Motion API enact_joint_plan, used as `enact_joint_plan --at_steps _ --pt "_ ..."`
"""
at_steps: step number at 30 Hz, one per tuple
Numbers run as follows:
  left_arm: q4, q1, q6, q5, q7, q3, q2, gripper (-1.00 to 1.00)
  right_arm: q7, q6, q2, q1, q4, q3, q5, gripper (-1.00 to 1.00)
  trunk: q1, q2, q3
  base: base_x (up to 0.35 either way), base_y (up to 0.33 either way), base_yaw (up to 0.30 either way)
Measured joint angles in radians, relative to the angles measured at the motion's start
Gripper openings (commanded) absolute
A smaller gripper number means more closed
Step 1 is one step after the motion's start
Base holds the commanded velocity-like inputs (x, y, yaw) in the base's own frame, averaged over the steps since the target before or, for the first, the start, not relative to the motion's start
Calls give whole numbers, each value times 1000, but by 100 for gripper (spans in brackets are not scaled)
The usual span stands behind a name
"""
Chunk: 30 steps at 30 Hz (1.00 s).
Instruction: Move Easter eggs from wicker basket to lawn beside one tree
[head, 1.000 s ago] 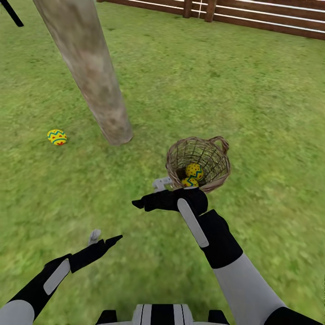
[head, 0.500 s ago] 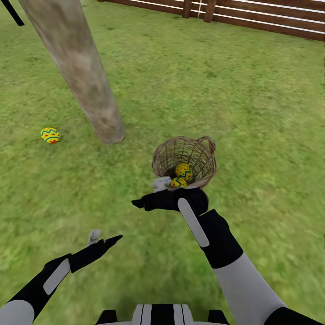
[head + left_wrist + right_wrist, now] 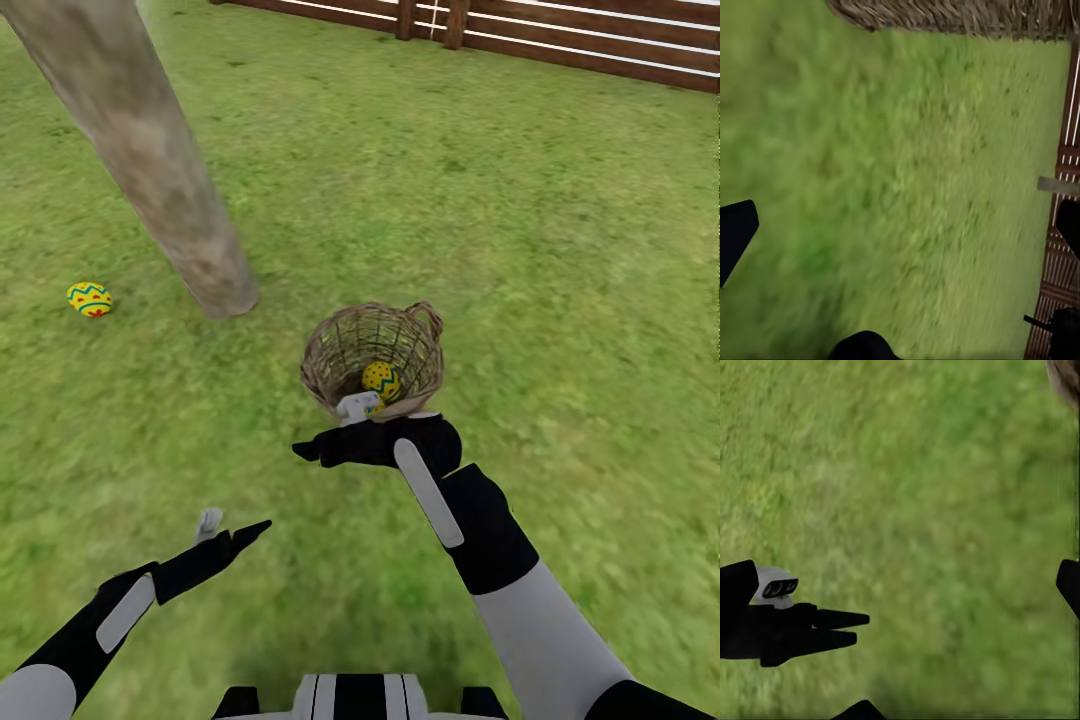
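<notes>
broadly, the lawn (image 3: 560, 240) stretches to a wooden fence (image 3: 600, 40). the tree (image 3: 150, 170) rises from it, with the wicker basket (image 3: 372, 358) near its base, holding an easter egg (image 3: 381, 379). another egg (image 3: 89, 298) lies beside the trunk. right fingers (image 3: 318, 452) and left fingers (image 3: 240, 532) are spread, empty.

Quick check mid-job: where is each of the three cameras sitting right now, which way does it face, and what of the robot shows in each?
Head view: on the head, facing forward and down over lawn, tree, wicker basket; both arms, left hand, right hand.
Left wrist view: by the left hand, facing grass, basket rim and fence; dark fingers show at the edges.
Right wrist view: by the right hand, facing grass; its fingers and the left hand.
Shared: head and left wrist both show basket and fence.
</notes>
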Motion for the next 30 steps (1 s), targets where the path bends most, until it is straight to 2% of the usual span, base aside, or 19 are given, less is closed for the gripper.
enact_joint_plan --at_steps 8,16,23,30 --pt "1 0 0 0 1 1 3 100 -7 0 0 0 12 -2 11 100 0 0 0 196 -203 0" --pt "6 0 0 1 0 12 11 100 -14 -1 0 -21 56 -4 17 100 0 0 0 203 64 0" --pt "8 0 0 2 0 13 11 100 -91 0 0 -56 98 -5 25 100 -1 0 0 277 33 0" --pt "8 0 0 0 0 11 10 100 -160 0 0 -63 100 -5 33 100 0 0 0 213 -167 0"
